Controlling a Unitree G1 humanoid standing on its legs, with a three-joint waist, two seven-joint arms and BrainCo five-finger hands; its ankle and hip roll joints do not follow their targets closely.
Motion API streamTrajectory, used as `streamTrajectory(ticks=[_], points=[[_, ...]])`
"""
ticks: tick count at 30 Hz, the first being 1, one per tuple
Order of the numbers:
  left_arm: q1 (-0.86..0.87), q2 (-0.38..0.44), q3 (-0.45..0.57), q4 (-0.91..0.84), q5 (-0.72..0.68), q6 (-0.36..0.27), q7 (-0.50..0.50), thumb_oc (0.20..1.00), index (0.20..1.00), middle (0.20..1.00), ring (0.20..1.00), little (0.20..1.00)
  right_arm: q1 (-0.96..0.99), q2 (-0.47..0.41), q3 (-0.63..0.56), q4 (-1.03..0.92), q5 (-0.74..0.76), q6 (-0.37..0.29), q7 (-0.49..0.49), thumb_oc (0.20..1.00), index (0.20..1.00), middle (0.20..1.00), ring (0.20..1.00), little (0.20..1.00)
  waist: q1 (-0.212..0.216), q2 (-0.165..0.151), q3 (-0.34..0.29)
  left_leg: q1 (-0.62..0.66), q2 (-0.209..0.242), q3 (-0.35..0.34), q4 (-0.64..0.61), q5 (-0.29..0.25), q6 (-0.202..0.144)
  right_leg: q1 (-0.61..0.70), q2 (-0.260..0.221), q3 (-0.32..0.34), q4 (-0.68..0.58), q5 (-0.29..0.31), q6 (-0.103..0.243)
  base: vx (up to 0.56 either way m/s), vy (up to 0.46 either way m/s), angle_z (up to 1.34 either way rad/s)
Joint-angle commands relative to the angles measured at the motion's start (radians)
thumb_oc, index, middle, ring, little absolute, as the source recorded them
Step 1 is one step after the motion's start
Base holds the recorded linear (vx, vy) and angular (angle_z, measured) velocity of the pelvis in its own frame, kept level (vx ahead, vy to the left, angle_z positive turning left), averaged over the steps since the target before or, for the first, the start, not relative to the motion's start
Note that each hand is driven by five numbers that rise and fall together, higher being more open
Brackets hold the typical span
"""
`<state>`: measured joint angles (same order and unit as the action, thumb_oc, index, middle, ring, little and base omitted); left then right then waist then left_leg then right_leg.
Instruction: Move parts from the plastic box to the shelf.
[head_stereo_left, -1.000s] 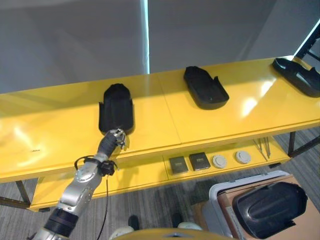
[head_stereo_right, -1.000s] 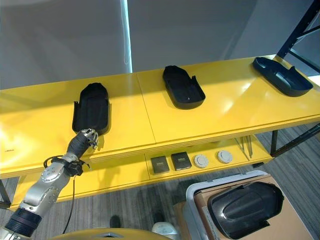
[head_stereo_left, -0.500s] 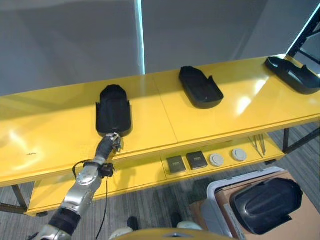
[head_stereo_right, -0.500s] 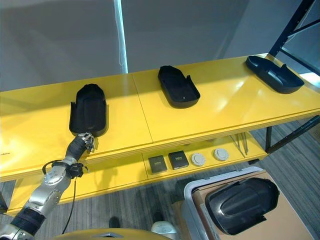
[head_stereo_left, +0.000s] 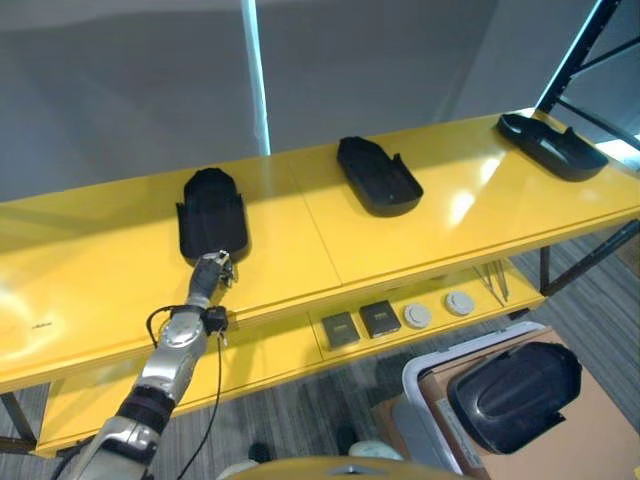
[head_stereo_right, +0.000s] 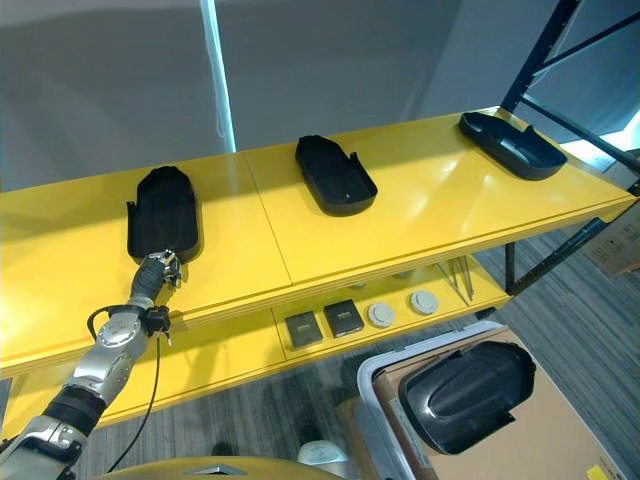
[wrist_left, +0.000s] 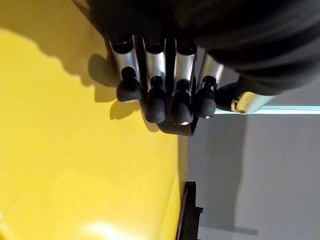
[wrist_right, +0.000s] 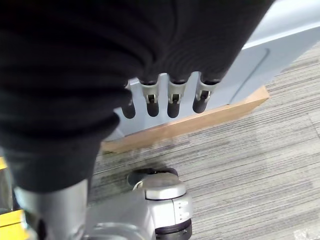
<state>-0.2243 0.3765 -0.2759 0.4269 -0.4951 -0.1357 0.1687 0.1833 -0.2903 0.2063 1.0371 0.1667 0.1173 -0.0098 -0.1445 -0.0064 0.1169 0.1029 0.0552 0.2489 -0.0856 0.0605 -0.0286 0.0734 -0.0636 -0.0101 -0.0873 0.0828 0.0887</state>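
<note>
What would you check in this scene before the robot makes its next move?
1. Left part lies flat on the yellow shelf: ok.
2. Left hand is still closed, its fingers curled at the part's near end: ok.
3. Middle part and right part sit well apart on the shelf: ok.
4. Another part waits in the plastic box: ok.
5. Right hand is free, fingers relaxed beside the box: ok.
6. Whether the left hand touches the left part: cannot tell.
</note>
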Motion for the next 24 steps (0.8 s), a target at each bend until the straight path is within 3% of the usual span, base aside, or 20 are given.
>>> streamTrajectory(ticks=[1,5,7,9,10,12,18,24], points=[[-0.074,-0.019,0.007,0.072,0.006,-0.039,0.002,0.200,0.200,0.200,0.200,0.200,-0.013,-0.043,0.037,0.018,-0.027,0.010,0.018,1.000,1.000,1.000,1.000,1.000,-0.004,-0.012,0.011,0.017,0.044,0.008,0.043,-0.068,0.000,-0.023,-0.013,-0.016,0.040,-0.016,0.059,0.01,-0.001,-0.05],[-0.072,-0.022,0.009,0.042,-0.002,-0.054,-0.031,0.200,0.200,0.200,0.200,0.200,-0.014,-0.045,0.032,0.020,-0.031,0.008,0.023,1.000,1.000,1.000,1.000,1.000,-0.003,-0.012,0.017,0.017,0.044,0.005,0.046,-0.071,0.001,-0.022,-0.012,-0.012,0.042,-0.018,0.057,0.00,0.000,-0.01],[-0.062,-0.020,0.008,0.002,0.000,-0.054,-0.045,0.319,0.319,0.319,0.319,0.319,-0.017,-0.045,0.026,0.022,-0.034,0.008,0.025,1.000,1.000,1.000,1.000,1.000,0.001,-0.010,0.019,0.017,0.044,0.001,0.047,-0.071,0.001,-0.020,-0.013,-0.013,0.042,-0.019,0.056,0.00,0.000,0.00],[-0.058,-0.017,0.009,-0.013,-0.001,-0.053,-0.051,0.351,0.351,0.351,0.351,0.351,-0.018,-0.045,0.024,0.023,-0.034,0.007,0.025,1.000,1.000,1.000,1.000,1.000,0.002,-0.010,0.020,0.017,0.043,0.001,0.047,-0.071,0.001,-0.019,-0.014,-0.015,0.042,-0.019,0.056,-0.01,0.021,0.00],[-0.040,-0.002,0.009,-0.088,-0.012,-0.037,-0.081,0.476,0.476,0.476,0.476,0.476,-0.021,-0.047,0.018,0.029,-0.036,0.002,0.026,1.000,1.000,1.000,1.000,1.000,0.011,-0.006,0.021,0.018,0.041,-0.005,0.046,-0.072,0.002,-0.015,-0.016,-0.020,0.040,-0.020,0.056,-0.03,0.049,0.01],[-0.018,0.012,0.012,-0.161,-0.018,-0.024,-0.119,1.000,1.000,1.000,1.000,1.000,-0.028,-0.044,0.010,0.035,-0.042,-0.003,0.025,1.000,1.000,1.000,1.000,1.000,0.021,-0.004,0.022,0.018,0.037,-0.010,0.048,-0.073,0.002,-0.012,-0.021,-0.026,0.039,-0.019,0.057,-0.04,0.064,-0.02],[0.052,0.057,0.037,-0.395,-0.082,0.011,-0.241,1.000,1.000,1.000,1.000,1.000,-0.039,-0.041,-0.001,0.024,-0.038,0.011,0.011,1.000,1.000,1.000,1.000,1.000,0.053,0.000,0.016,0.017,0.020,-0.024,0.050,-0.079,0.008,0.000,-0.037,-0.048,0.032,-0.015,0.063,-0.07,0.097,0.03],[0.093,0.103,0.059,-0.605,-0.139,0.050,-0.366,1.000,1.000,1.000,1.000,1.000,-0.060,-0.043,-0.017,0.010,-0.012,0.023,-0.019,1.000,1.000,1.000,1.000,1.000,0.080,0.005,0.018,0.004,-0.024,-0.049,0.069,-0.099,0.036,-0.016,-0.072,-0.041,0.054,0.002,0.090,-0.10,0.139,0.01]])
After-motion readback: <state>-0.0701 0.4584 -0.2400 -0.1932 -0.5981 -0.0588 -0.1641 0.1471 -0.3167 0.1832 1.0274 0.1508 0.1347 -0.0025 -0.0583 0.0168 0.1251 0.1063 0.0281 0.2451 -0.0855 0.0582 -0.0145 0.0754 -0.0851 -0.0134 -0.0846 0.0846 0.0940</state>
